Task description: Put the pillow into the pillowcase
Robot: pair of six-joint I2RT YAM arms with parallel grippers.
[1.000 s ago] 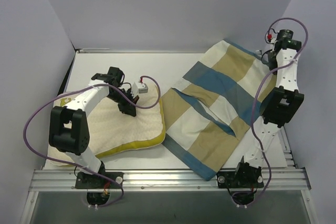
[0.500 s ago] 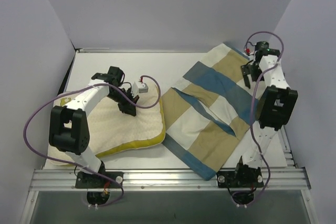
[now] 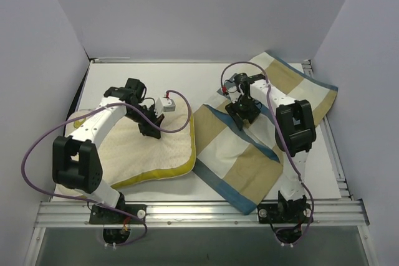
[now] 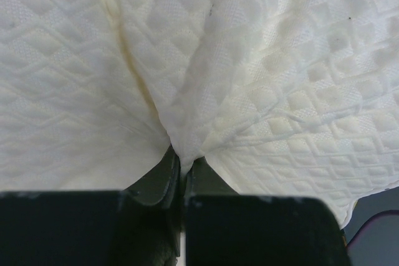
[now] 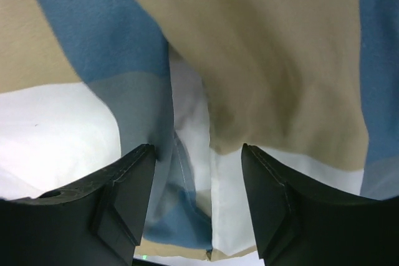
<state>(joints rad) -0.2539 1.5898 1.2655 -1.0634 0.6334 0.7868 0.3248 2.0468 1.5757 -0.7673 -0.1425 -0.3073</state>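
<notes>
Cream: one pillow (image 3: 163, 151) in the clamped left gripper (image 4: 182, 165), one checked pillowcase (image 3: 232, 156) under the parted right gripper (image 5: 196, 151).

My pincer (image 5: 196, 154) stands with its two dark fingers (image 5: 118, 204) spread apart at the bottom of the view, not closed on anything. Close beneath them lies the pillowcase (image 5: 274, 60), filling the view with tan, blue and white blocks. A fold runs down toward the gap between my fingers, with a blue-grey edge on the left, a tan flap on the right and white cloth showing between.
</notes>
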